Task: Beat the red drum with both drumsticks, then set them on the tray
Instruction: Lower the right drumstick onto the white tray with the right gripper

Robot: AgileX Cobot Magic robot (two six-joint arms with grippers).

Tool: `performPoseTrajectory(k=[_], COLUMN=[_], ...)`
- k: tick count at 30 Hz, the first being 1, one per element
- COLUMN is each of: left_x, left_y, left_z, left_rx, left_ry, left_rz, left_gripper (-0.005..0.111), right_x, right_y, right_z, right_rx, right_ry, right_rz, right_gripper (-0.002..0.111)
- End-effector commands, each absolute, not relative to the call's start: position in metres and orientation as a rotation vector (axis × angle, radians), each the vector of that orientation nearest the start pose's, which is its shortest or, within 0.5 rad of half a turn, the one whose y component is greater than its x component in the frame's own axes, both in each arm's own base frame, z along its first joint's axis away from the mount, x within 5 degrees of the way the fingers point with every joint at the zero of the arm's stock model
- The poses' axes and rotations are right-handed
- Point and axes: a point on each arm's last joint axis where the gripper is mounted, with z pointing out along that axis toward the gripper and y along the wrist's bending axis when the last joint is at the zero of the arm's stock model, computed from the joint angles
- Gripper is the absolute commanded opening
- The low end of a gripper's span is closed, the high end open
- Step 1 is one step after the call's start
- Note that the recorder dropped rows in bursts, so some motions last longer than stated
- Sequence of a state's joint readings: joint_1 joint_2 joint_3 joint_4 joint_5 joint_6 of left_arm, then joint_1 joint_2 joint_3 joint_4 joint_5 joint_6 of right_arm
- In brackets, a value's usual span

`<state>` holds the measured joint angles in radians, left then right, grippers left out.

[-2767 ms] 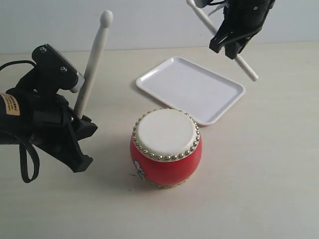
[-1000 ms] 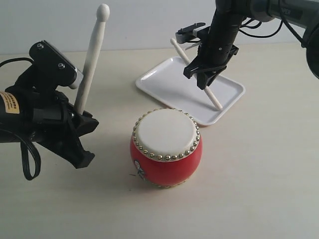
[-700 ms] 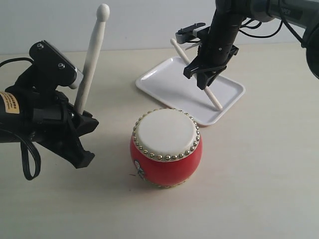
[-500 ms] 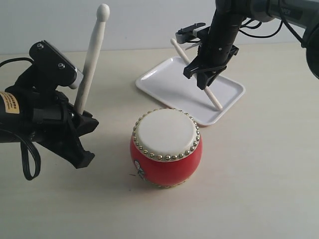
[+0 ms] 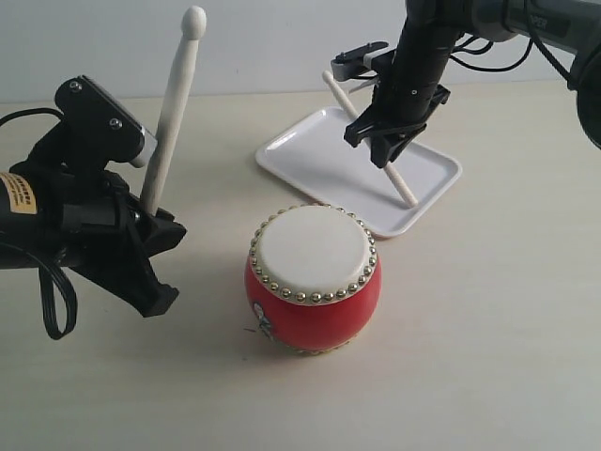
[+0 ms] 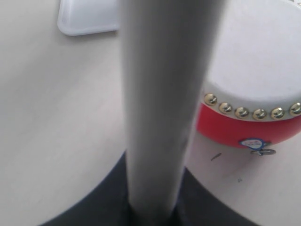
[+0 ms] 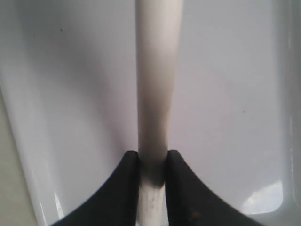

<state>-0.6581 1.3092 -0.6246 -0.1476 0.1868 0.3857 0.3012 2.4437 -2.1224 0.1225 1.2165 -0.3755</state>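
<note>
Since the first earlier picture the right gripper (image 5: 383,150) has come down from high at 1 o'clock to just over the tray (image 5: 310,155). Over the last second it has barely shifted.

The red drum (image 5: 314,279) stands upright at mid-table. The tray's near rim lies just beside it at 12 to 1 o'clock.

The right gripper is clamped on the right drumstick (image 5: 401,186), which slants across the tray. Its lower tip sits just inside the rim at 4 o'clock and its upper end overhangs the far edge.

At the drum's 9 o'clock, and apart from it, the left gripper (image 5: 155,230) grips the left drumstick (image 5: 174,113), held nearly upright as before.

Bare table (image 5: 488,329) spreads from the drum's 3 to 7 o'clock.
</note>
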Motion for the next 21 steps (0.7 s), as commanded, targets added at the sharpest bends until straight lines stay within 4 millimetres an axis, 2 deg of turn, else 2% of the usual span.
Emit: performPoseTrajectory(k=[1, 21], left_x=[0.195, 0.195], left_y=[-0.154, -0.154], left_z=[0.222, 0.222], left_rx=[1.011, 1.013], left_ry=[2.115, 2.114], left_rz=[-0.248, -0.247], left_gripper=[0.0, 0.0], right_x=[0.478, 0.483], right_y=[0.159, 0.16], right_z=[0.149, 0.131], right_rx=[-0.938, -0.925], right_ry=[2.841, 2.83], right_rz=[0.161, 0.151], right_gripper=[0.0, 0.015])
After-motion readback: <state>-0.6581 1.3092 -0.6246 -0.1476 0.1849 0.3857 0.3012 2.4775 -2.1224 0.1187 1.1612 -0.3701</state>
